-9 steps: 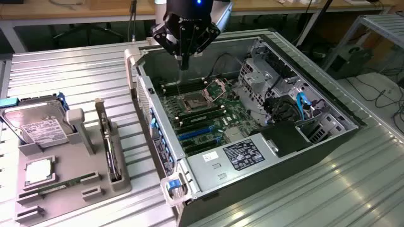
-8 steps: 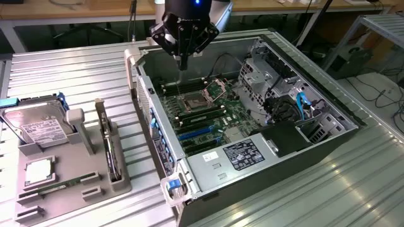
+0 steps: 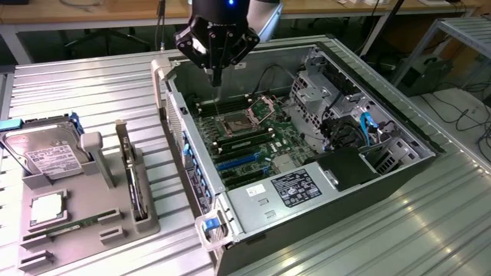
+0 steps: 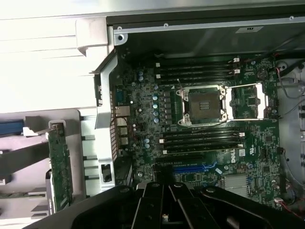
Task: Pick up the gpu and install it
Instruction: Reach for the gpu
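Note:
The gpu point(image 3: 132, 172) stands on its edge in a slot of the grey holder point(image 3: 92, 190), at the exterior view's left of the open computer case point(image 3: 399, 138). Its silver bracket points away from the camera. In the wrist view the gpu point(image 4: 59, 167) is a thin green board seen edge-on beside the case wall. My gripper point(image 3: 216, 79) hangs over the far end of the motherboard point(image 3: 253, 138), well away from the gpu. Its fingers are shut with nothing between them. In the wrist view the gripper point(image 4: 164, 200) is a black mass below the blue slot point(image 4: 195, 168).
The holder also carries a hard drive point(image 3: 50, 152), a processor chip point(image 3: 46, 208) and a RAM stick point(image 3: 73, 226). Inside the case are the open processor socket point(image 3: 234, 123), blue expansion slots point(image 3: 241, 164), drive cages and cables point(image 3: 360, 129). Ribbed metal tabletop surrounds everything.

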You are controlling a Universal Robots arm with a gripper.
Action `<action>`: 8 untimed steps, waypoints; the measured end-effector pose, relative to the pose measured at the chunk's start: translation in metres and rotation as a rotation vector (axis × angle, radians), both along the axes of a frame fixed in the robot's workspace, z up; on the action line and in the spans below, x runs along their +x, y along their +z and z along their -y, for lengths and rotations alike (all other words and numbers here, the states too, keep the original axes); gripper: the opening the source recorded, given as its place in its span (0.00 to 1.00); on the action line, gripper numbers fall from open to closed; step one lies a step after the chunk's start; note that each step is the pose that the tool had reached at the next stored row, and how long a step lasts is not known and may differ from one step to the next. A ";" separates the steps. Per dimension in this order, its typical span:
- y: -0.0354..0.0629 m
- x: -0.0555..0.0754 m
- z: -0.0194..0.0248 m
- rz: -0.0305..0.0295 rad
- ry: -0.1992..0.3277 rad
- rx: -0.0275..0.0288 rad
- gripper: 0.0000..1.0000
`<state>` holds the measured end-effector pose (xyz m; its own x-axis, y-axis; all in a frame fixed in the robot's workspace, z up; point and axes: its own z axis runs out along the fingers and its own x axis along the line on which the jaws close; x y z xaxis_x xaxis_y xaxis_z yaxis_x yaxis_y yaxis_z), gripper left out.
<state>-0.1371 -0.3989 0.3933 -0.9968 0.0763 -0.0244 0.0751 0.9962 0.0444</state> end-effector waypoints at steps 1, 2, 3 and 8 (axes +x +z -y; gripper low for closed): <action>0.0000 -0.001 0.0000 0.0000 0.000 0.0000 0.11; 0.0000 -0.002 0.0000 0.0000 0.000 0.0000 0.11; 0.0000 -0.003 0.0000 0.0000 0.000 0.0000 0.11; 0.0000 -0.008 0.0001 0.0000 0.000 0.0000 0.11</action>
